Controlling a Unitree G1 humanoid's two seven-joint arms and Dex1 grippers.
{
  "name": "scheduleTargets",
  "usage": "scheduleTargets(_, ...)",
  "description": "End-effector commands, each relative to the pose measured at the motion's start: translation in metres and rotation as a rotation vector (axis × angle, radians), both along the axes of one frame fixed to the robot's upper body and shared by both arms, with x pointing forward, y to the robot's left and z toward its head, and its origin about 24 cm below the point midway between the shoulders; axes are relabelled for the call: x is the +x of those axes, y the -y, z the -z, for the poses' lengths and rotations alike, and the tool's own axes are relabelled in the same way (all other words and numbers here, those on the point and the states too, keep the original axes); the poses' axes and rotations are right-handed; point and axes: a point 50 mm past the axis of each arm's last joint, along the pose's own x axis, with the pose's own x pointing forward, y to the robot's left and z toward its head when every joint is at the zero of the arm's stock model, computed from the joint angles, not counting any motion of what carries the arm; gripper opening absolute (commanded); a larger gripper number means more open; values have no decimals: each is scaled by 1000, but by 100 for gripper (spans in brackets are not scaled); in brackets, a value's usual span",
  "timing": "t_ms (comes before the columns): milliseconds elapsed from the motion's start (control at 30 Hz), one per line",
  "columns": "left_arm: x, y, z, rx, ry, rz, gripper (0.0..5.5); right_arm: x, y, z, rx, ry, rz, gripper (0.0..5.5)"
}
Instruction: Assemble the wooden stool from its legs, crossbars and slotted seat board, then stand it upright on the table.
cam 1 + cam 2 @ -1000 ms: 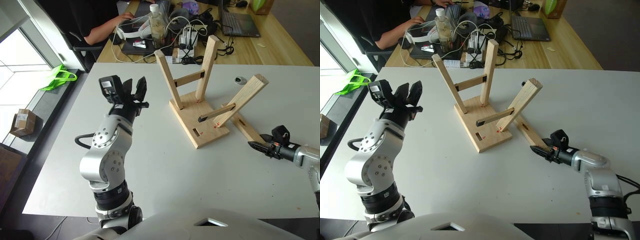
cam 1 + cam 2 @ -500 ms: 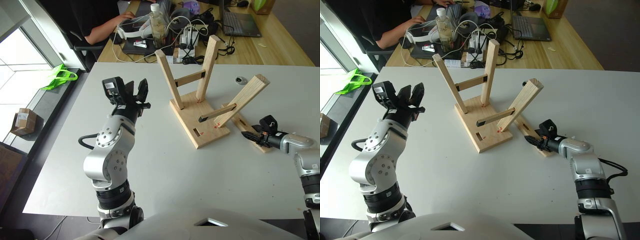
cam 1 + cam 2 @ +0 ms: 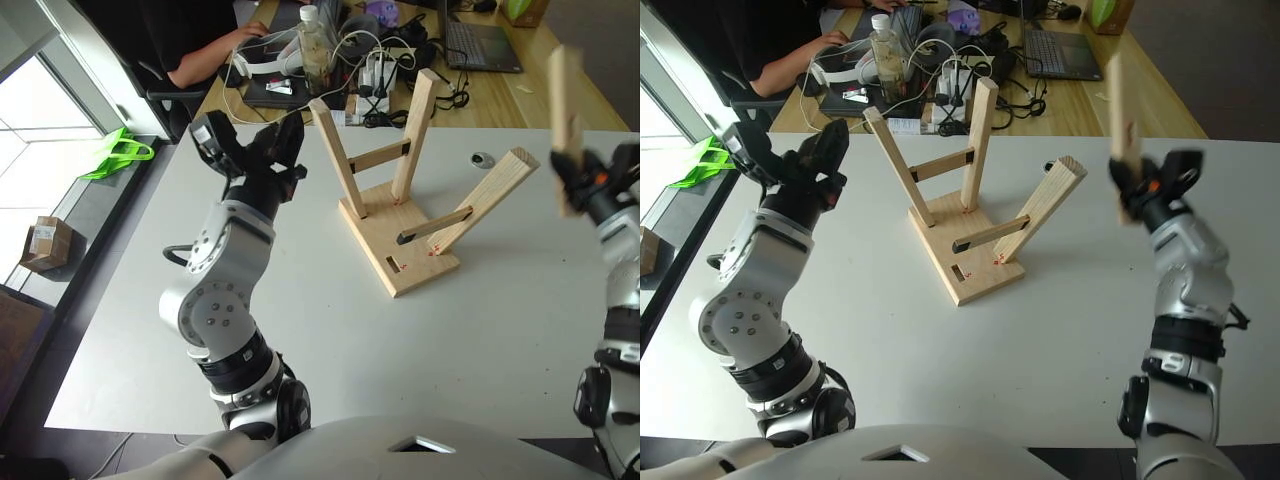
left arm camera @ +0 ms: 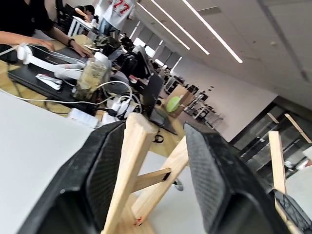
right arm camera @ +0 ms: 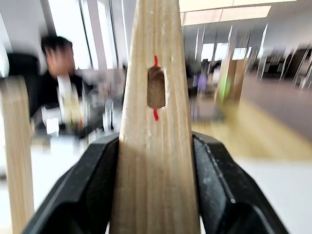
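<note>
The fourth-leg step was in hand: the right tool [image 3: 588, 182] clamped the loose leg [image 3: 566, 105] high above the table's [image 3: 420, 360] right side (its mortise facing the wrist camera); the left tool [image 3: 270, 150] stood wide and empty beside the left upright leg [image 3: 337, 155]. Next, I judged, that leg needed lowering into the seat board's [image 3: 405, 255] vacant slot, skirting the leaning leg [image 3: 490, 195]; open room lay nearside.

loose leg [image 5: 155, 146]: both ends cut off in right wrist view; blurred in head views
upright leg [image 4: 127, 180]: foot cut off in left wrist view
</note>
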Motion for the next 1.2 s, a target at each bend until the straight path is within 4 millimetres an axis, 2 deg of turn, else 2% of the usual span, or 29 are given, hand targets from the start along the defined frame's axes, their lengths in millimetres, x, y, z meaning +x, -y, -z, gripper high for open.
scheduleTargets(33,-6,17,-49,-170,173,240,221,-10,-41,-85,27,349,-177,205)
scheduleTargets(100,-13,28,-78,-224,268,410,221,-24,-78,-112,-49,468,-315,205)
scheduleTargets(167,-21,35,-94,-220,309,522,221,-37,-105,-120,-124,515,-407,205)
scheduleTargets(233,-30,43,-104,-205,331,628,221,-52,-132,-119,-198,540,-504,205)
scheduleTargets(367,-35,48,-106,-171,290,672,221,-71,-158,-105,-296,547,-617,205)
scheduleTargets(633,-30,47,-99,-128,226,619,221,-84,-166,-74,-437,503,-729,205)
scheduleTargets(800,-29,44,-94,-107,210,592,221,-86,-164,-64,-550,519,-747,205)
scheduleTargets(1033,-33,43,-91,-109,241,591,128,-79,-157,-62,-649,550,-707,205)
scheduleTargets(1200,-31,40,-86,-98,238,556,120,-78,-156,-59,-670,556,-697,205)
